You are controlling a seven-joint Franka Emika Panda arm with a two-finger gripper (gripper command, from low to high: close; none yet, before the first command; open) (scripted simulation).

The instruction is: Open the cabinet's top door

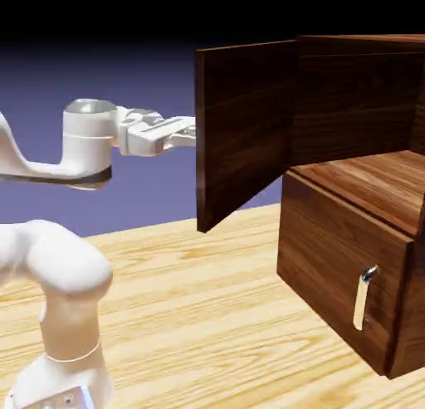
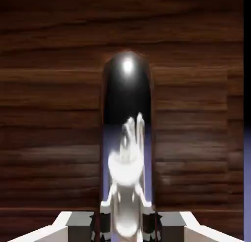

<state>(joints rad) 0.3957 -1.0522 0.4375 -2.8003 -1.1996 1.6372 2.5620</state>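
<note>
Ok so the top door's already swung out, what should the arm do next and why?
Probably keep hold and pull a little farther along the same arc. The top door stands well out from the cabinet, and in the hand view the claw appears closed on its silver handle, so the grip looks good.

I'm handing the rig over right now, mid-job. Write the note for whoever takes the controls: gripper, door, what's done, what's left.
Gripper: at the top door's front face, closed on its silver handle, which fills the hand view between the fingertips.
Cabinet: on the table's right side in the exterior view. The top door is swung well out toward the arm. The lower door is shut, its small handle untouched.
Done: handle grasped, door pulled open.
Left: probably only confirm it is open enough, then release and back away.
</note>
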